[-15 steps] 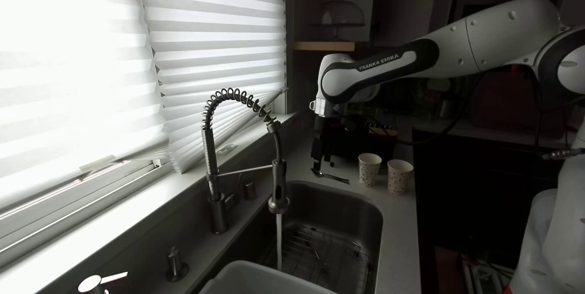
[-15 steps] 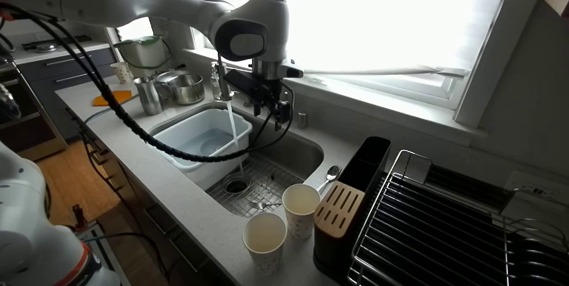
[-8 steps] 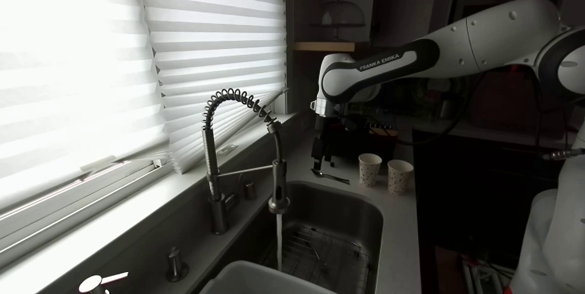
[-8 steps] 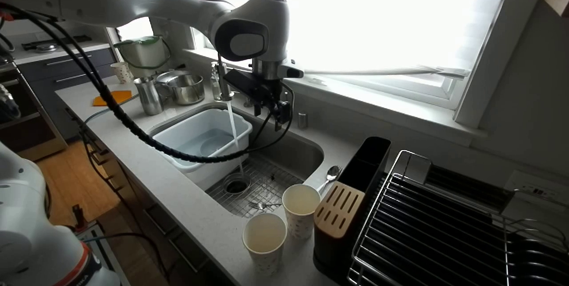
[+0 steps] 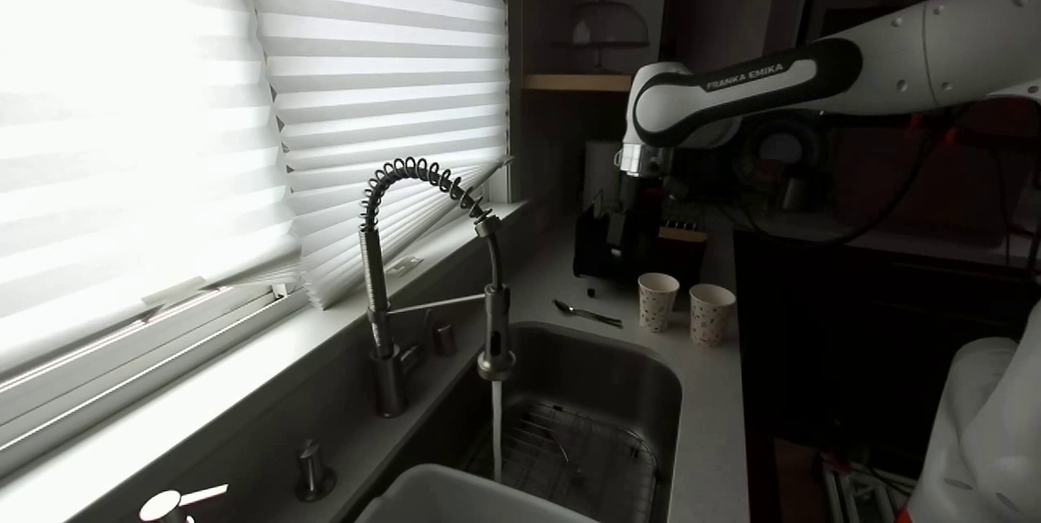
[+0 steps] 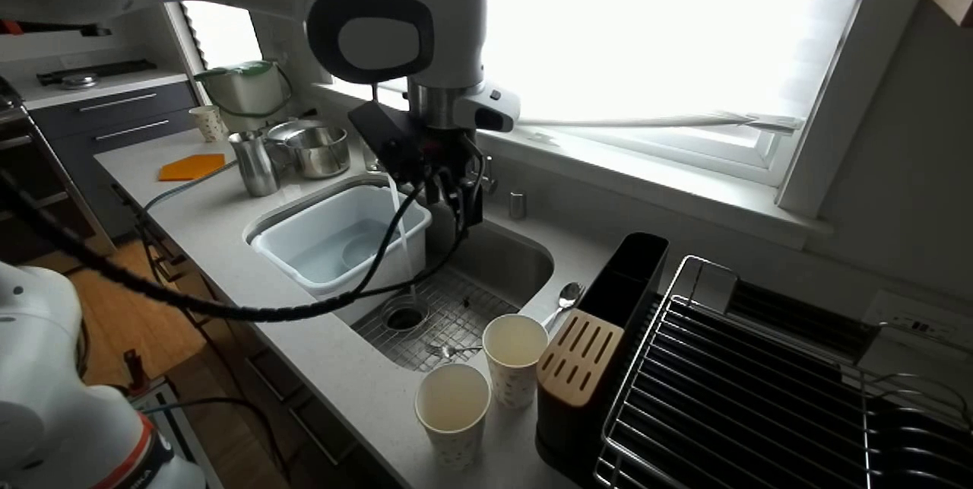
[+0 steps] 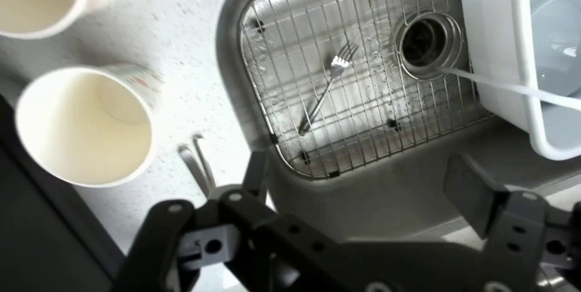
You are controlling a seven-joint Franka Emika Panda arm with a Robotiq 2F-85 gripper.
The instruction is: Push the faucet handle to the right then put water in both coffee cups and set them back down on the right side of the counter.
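Faucet [image 5: 497,333]: in an exterior view, metal, coil-wrapped arched neck; its head aims down, sending water [image 5: 498,425] into the sink [image 5: 594,372]; the opening push is presumably done.
Coffee cups [image 6: 454,417]: in an exterior view, two, upright, tapered, speckled, paper-like; on the table [image 6: 342,356] at the sink's near end, left of the wood-topped holder [image 6: 585,356], mouths up, presumably for filling.
Tool [image 7: 363,185]: in the wrist view, jaws spread wide, holding nothing; cups to the left, probably next to grasp.
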